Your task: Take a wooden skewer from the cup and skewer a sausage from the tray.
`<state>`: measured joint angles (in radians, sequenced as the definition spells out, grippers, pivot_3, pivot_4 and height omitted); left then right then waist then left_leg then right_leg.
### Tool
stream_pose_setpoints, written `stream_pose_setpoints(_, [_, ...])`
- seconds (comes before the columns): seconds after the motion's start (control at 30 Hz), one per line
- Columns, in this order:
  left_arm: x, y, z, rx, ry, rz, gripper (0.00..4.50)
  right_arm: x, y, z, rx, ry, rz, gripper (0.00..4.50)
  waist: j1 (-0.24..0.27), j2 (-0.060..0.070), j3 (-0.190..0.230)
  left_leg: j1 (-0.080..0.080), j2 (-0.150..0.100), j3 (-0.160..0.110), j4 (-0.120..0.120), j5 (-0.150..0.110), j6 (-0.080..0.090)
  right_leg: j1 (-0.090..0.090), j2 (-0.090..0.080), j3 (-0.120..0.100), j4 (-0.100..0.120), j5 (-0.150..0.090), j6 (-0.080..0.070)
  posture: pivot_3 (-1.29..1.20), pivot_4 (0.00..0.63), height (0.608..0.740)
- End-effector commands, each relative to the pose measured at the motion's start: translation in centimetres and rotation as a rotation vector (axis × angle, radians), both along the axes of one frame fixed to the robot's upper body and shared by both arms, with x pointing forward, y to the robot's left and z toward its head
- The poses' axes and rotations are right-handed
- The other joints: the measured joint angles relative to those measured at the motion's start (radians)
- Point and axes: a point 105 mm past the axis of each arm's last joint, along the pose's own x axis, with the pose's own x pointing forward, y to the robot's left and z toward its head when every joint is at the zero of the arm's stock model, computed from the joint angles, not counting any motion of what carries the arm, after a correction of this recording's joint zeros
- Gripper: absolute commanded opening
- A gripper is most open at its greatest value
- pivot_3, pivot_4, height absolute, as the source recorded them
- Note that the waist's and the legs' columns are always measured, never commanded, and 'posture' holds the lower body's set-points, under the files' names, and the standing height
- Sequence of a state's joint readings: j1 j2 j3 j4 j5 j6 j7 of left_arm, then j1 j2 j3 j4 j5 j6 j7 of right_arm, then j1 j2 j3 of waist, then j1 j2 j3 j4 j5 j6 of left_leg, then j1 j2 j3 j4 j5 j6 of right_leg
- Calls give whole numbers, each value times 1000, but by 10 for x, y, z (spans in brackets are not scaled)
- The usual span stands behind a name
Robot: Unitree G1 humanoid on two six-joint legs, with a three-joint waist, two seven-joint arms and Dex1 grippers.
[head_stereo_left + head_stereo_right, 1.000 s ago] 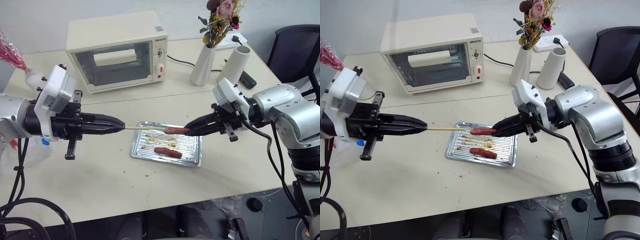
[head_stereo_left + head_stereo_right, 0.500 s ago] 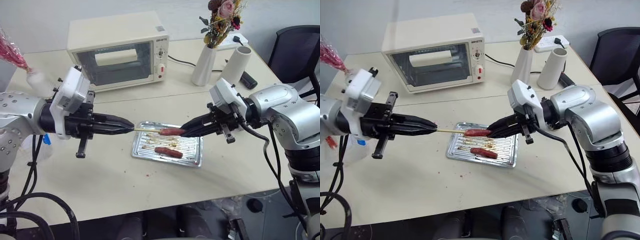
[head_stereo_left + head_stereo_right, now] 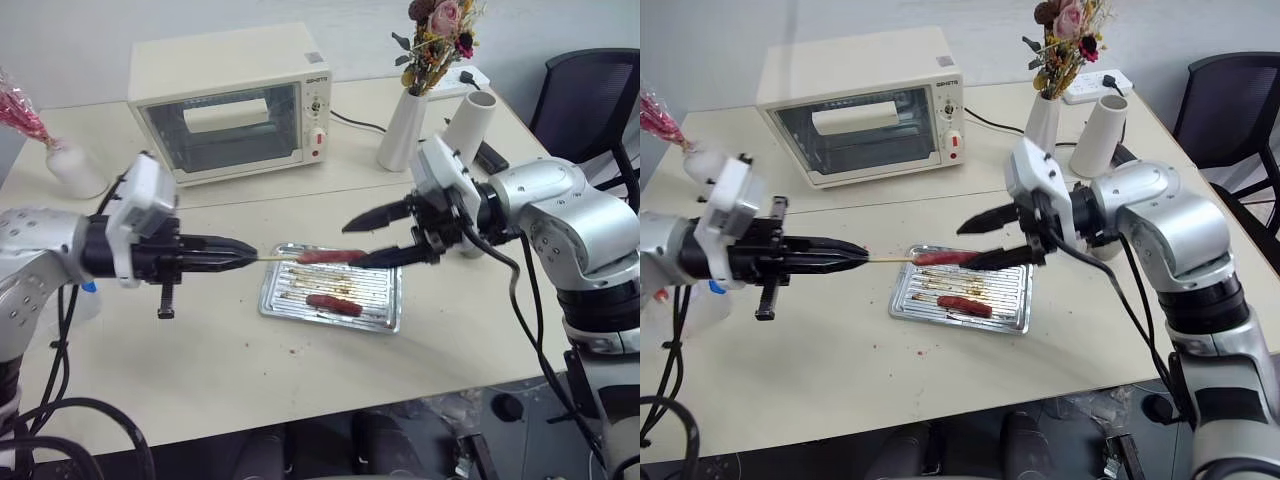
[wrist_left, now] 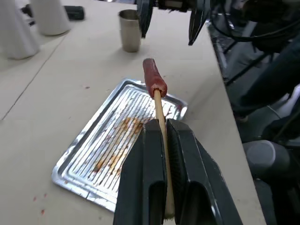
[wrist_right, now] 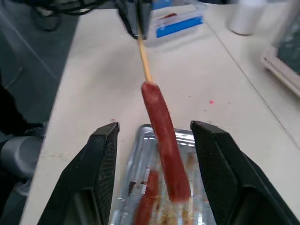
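Above the flat ribbed metal tray (image 3: 375, 296) on the tabletop (image 3: 230, 350), the left hand (image 3: 246, 258) is clamped on a thin pale wooden skewer (image 3: 279, 257). It carries 1 glossy reddish-brown sausage (image 3: 330, 256) on its tip. Beside that sausage, the right hand (image 3: 362, 240) has its fingers spread apart, gripping nothing. A second sausage (image 3: 333, 304) lies in the tray.

The toaster oven (image 3: 225, 100) carries a small label, unreadable.
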<state>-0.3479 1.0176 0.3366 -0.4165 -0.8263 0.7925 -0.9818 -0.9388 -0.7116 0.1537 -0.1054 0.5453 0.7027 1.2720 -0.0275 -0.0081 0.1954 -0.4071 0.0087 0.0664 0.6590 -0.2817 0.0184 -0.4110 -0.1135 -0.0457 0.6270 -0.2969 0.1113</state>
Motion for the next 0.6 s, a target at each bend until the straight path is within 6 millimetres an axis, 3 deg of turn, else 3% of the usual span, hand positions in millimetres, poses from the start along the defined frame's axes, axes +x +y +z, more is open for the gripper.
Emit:
stream_pose_setpoints(0.03, [-3,21,11,-25,-139,215,0,11,-9,29,98,-79,-95,2373,0,0,0,0,0,0,0,-1,0,0,-1,0,0,0,0,0,150,740])
stream_pose_setpoints(0.1, [-5,38,9,-42,-181,362,0,14,-12,35,141,-56,-126,2373,0,0,0,0,0,0,0,-1,-1,0,-1,0,-1,0,0,0,150,740])
stream_pose_setpoints(0.2, [-7,70,7,-65,-249,624,0,7,-12,38,177,26,-123,2930,1,0,0,0,1,0,0,-1,-1,0,-1,0,-1,0,0,0,150,740])
stream_pose_setpoints(0.37, [-19,137,-9,-33,-297,1102,0,-13,-2,41,217,85,-68,4469,0,0,0,0,2,0,0,-3,-2,0,-1,1,-1,0,0,0,150,740])
stream_pose_setpoints(0.53, [-36,198,-27,-4,-303,1480,0,-33,9,46,241,125,1,4469,0,-1,-1,1,2,-1,-1,-6,2,0,-2,2,-3,0,-1,0,150,740])
stream_pose_setpoints(0.6, [-36,211,-35,2,-288,1555,0,-37,12,46,236,125,17,4469,0,-1,-1,1,2,-1,-1,-6,2,0,-2,3,-4,0,-1,0,150,740])
